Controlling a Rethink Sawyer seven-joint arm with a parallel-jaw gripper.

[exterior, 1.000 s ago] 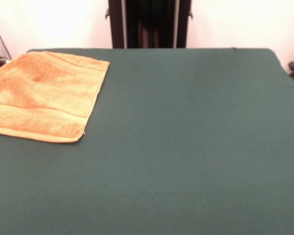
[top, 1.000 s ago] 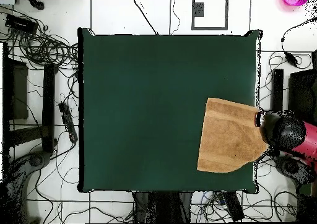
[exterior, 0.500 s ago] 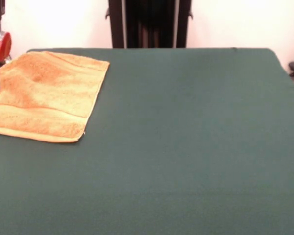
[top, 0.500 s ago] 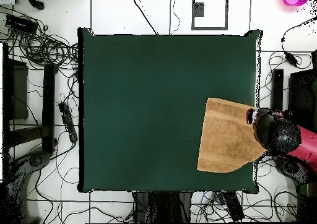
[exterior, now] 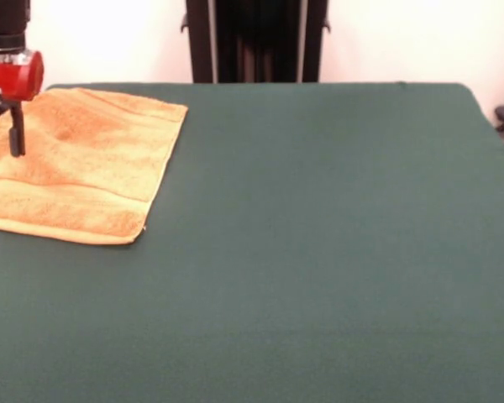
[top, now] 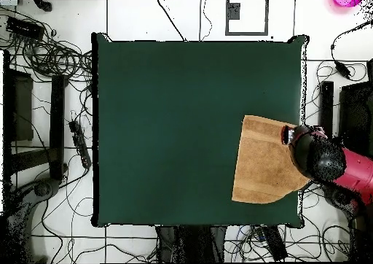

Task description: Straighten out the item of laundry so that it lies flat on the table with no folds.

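Where views differ: overhead, we see the towel [top: 266,162] overhanging the table [top: 182,115] edge; front crops it.
Gripper [exterior: 15,138]: above towel; spread open.

A glossy red collar [exterior: 11,75] sits under a black cylindrical arm segment [exterior: 5,23], with one thin dark finger [exterior: 16,134] below it; from overhead, a rounded black head [top: 317,157] joins a red link [top: 356,171].
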